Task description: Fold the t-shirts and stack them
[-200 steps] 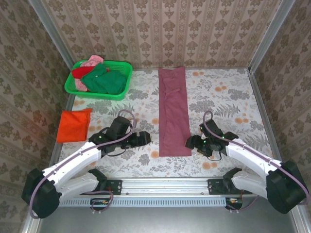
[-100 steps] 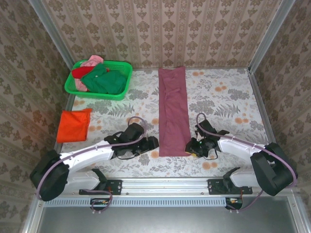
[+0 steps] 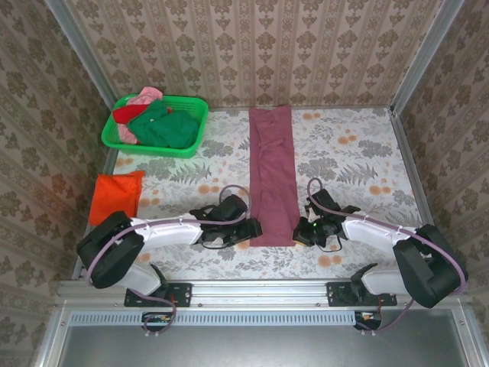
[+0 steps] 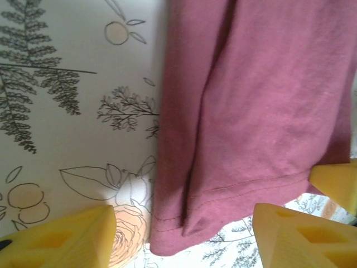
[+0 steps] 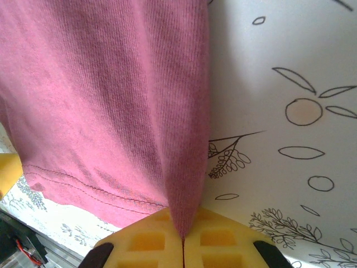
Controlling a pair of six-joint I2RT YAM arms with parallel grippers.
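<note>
Maroon cloth t-shirt (image 3: 271, 172): folded in long strip on floral desk (image 3: 359, 153)
Left gripper (image 4: 187, 234): jaws apart around near hem corner
Right gripper (image 5: 183, 248): jaws clamped on shirt edge

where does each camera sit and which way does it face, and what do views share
Top external: above and behind the arm bases, looking down on the table; both arms show, left gripper and right gripper at the near end of the maroon shirt.
Left wrist: on the left arm, looking down past its yellow fingers, spread either side of the shirt's near-left corner.
Right wrist: on the right arm, looking past its fingers, shut on the shirt's right edge.
Shared: all three show the shirt's near hem.
</note>
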